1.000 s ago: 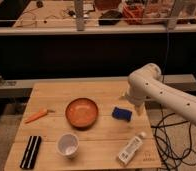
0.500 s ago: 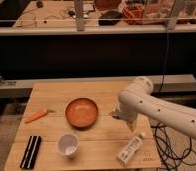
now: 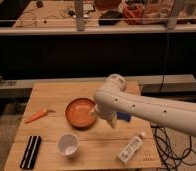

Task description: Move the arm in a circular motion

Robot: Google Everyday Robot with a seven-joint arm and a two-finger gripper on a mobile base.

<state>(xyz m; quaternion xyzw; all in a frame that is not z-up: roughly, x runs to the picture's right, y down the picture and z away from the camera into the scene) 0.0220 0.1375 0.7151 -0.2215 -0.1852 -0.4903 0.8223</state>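
The cream-white arm (image 3: 146, 106) reaches in from the right edge over the wooden table (image 3: 51, 92). Its rounded elbow joint (image 3: 113, 82) stands above the table's middle right. The links carry small dark dots. The gripper (image 3: 112, 123) is the narrow tip pointing down, just right of the orange bowl (image 3: 80, 112) and above the table top. It holds nothing that I can see. A blue object (image 3: 124, 116) is mostly hidden behind the arm.
A carrot (image 3: 36, 115) lies at the left. A white cup (image 3: 68, 145) and a black rectangular object (image 3: 30, 151) sit at the front left. A white bottle (image 3: 130, 149) lies at the front right. Cables (image 3: 166, 145) hang off the right side. Shelves stand behind.
The arm has swung left and toward the front. Its elbow and tip moved from the table's right side to beside the bowl, now covering most of the blue object.
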